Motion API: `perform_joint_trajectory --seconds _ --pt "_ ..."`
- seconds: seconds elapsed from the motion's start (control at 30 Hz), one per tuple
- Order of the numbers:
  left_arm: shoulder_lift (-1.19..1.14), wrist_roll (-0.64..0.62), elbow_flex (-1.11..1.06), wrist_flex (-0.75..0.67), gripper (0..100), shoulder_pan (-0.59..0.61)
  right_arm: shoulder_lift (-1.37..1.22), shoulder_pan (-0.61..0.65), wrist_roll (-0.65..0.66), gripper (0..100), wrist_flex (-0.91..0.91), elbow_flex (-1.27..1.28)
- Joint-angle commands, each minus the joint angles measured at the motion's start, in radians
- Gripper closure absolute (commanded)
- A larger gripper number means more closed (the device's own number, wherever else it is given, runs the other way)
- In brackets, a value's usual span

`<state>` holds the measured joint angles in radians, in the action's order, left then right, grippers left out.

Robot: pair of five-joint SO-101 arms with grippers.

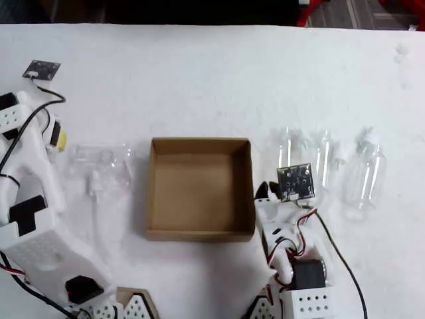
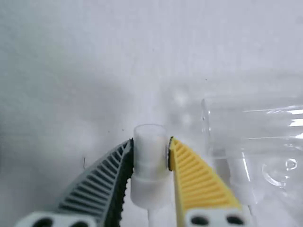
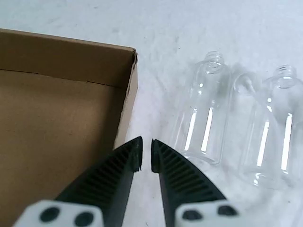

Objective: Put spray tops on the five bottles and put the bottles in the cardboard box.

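Holds spray top [image 2: 150, 142] clenched in left gripper [image 2: 150, 153], left of cardboard box [image 1: 199, 141]. Notes nearest bottle [image 2: 255, 137] lying boxward, long axis apparently toward box. Finds right gripper [image 3: 147, 153] closed, empty, beside box's right wall.

Clear glossy plastic bottles [image 3: 207, 113] — matt brown cardboard box [image 1: 199, 189]

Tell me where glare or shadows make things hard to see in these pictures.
High view: the clear bottles almost vanish against the bright white table. Right wrist view: reflected streaks run down two bottles. Left wrist view: a soft shadow lies beside the spray top in the left end effector.
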<state>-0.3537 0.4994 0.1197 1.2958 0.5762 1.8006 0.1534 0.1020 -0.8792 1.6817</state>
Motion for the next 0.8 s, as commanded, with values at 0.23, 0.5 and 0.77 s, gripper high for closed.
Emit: perform_joint_trajectory --seconds 0.23,0.5,0.77 --pt "0.194 -0.049 0.072 0.166 83 -0.064 0.001 0.001 0.011 97.7 -0.002 0.009" --pt "0.513 -0.114 0.328 0.493 83 -0.225 0.001 0.001 0.011 97.7 -0.002 0.009" --pt "0.691 -0.160 0.057 0.494 79 -0.418 0.001 0.001 0.011 97.7 -0.002 0.009"
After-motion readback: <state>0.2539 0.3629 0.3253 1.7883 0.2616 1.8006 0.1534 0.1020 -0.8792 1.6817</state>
